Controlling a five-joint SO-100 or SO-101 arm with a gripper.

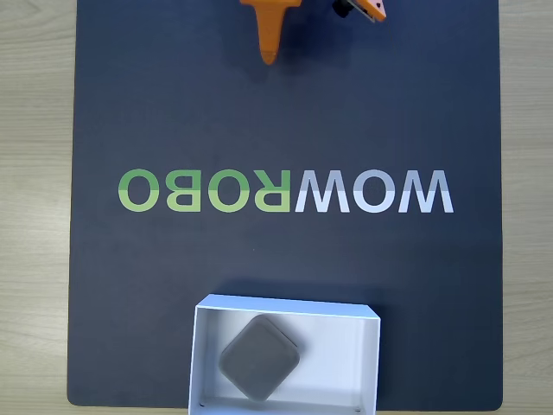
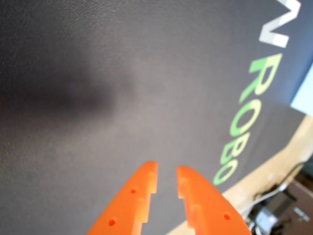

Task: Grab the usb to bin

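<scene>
Orange gripper (image 2: pixel 166 172) (jaws slightly parted, empty) above dark mat (image 2: pixel 98 98).

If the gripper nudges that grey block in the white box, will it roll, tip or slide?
The grey block looks flat and low, so it probably won't roll or tip. Its matte surface suggests fair grip, though rounded corners might let pads slip. Lying on the white box's smooth floor, it would likely slide until it meets a wall.

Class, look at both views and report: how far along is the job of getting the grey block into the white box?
Done: the grey block lies on the floor of the white box, tilted diamond-wise. In hand: nothing; in the wrist view the orange pincer has a narrow gap between its fingertips and hangs over bare black mat, and the fixed view shows it at the mat's far edge, well away from the box. Left: apparently nothing.
</scene>
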